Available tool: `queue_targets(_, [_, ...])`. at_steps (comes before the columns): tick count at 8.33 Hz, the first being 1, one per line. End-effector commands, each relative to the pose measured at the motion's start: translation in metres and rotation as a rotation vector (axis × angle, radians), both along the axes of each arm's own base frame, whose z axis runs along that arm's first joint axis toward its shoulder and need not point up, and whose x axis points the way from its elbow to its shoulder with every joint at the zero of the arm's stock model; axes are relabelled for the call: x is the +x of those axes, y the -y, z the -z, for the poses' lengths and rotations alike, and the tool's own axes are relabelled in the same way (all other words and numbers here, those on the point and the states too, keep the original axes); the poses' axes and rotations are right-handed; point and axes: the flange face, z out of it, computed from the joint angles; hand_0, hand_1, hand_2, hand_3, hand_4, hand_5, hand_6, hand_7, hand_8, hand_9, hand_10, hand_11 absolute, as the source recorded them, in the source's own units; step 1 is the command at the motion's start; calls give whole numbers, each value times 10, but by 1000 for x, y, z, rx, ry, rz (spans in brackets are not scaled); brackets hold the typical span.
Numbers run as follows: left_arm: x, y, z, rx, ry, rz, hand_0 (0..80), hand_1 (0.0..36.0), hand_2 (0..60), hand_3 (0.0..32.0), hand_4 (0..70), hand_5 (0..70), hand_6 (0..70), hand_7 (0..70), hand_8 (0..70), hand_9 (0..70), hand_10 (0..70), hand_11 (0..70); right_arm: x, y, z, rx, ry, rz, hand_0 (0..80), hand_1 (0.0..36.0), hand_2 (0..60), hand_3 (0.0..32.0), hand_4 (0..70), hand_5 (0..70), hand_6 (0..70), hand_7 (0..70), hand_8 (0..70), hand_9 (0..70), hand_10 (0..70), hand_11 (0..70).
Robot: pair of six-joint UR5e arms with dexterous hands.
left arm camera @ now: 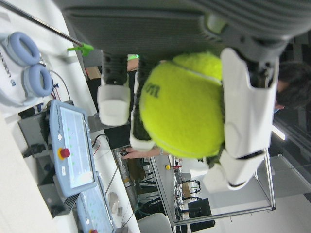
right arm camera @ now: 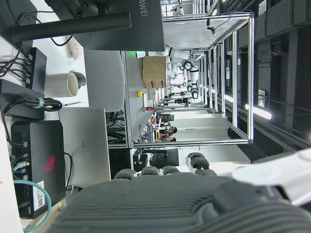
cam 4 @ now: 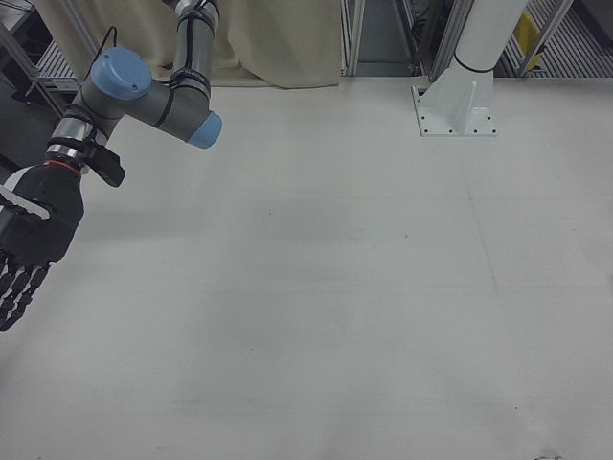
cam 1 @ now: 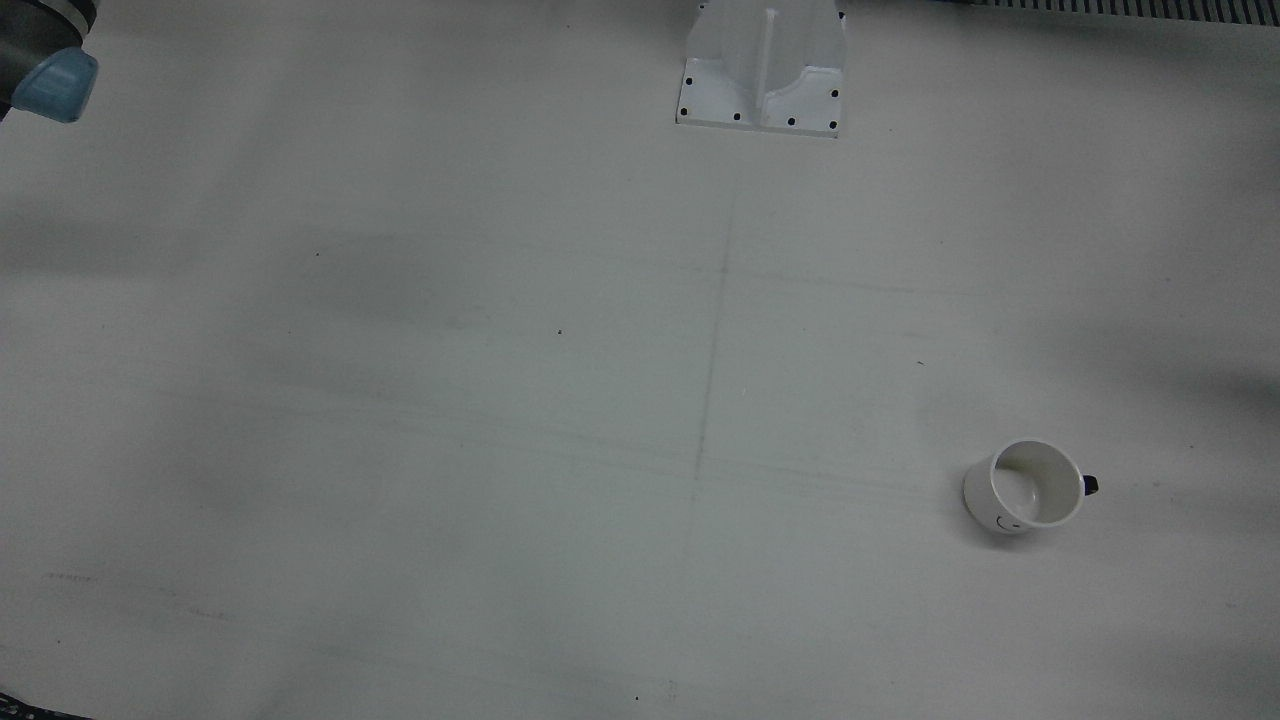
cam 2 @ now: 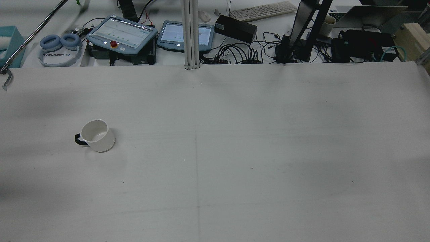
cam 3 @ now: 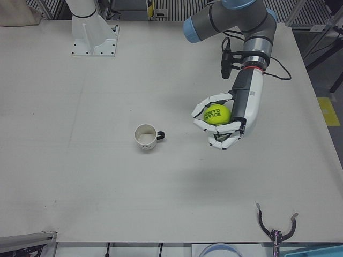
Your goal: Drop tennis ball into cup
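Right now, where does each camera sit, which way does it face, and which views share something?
Front view: overhead, looking down; cup, right arm's elbow at corner.
Rear view: high behind, facing the desks; cup, no arm.
Left-front view: opposite the robot; left hand holding tennis ball, beside the cup.
Right-front view: opposite; right hand, empty.
Left hand view: on the hand; fingers around the ball.
Right hand view: on the hand; desks, lab.
Shared: front, rear and left-front views all show the cup.

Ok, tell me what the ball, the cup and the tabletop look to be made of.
Tennis ball: fuzzy yellow-green felt, matte, with dark printed lettering; the nap shows in the left hand view.
Cup: smooth white body with a dark handle, likely glazed ceramic, though plastic cannot be ruled out.
Tabletop: flat matte off-white sheet with faint scuffs and seam lines; the material is unclear.
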Motion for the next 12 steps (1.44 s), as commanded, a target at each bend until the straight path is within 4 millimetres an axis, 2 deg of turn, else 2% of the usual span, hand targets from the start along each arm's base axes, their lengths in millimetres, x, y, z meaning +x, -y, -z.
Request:
queue_targets(1, [89,1,28,18,-16,-120,589,360,600,0,700,229,359,700,649,700,700,700,0,0,0,0,0,0,0,0,0,0,0,0,0,0,0,0,0,0])
queue_targets(4, [158,-15,24,7,-14,-183,601,360,600,0,700,221,335,700,609,700,700,700,0,0,1,1,0,0,0,0,0,0,0,0,0,0,0,0,0,0])
queue_targets(5, [178,-23,27,10,-17,-204,606,360,600,0,700,209,313,700,585,700,615,700,0,-1,0,0,0,0,0,0,0,0,0,0,0,0,0,0,0,0])
queue_targets(6, [195,-28,30,12,-23,-221,606,360,600,0,700,207,310,700,582,700,598,700,0,0,1,1,0,0,0,0,0,0,0,0,0,0,0,0,0,0])
queue_targets(7, [199,-29,33,18,-25,-229,604,360,600,0,700,208,311,700,583,700,606,700,0,-1,0,0,0,0,0,0,0,0,0,0,0,0,0,0,0,0])
queue_targets(9, [222,-39,33,15,-22,-270,606,360,600,0,700,207,303,700,573,700,593,700,0,0,1,1,0,0,0,0,0,0,0,0,0,0,0,0,0,0])
queue_targets(11, [236,-46,32,11,-23,-278,605,360,600,0,700,205,293,700,560,700,572,700,0,-1,0,0,0,0,0,0,0,0,0,0,0,0,0,0,0,0])
queue_targets(12, [239,-48,30,9,-20,-284,618,360,600,0,696,200,267,695,524,700,527,700,0,0,1,1,0,0,0,0,0,0,0,0,0,0,0,0,0,0])
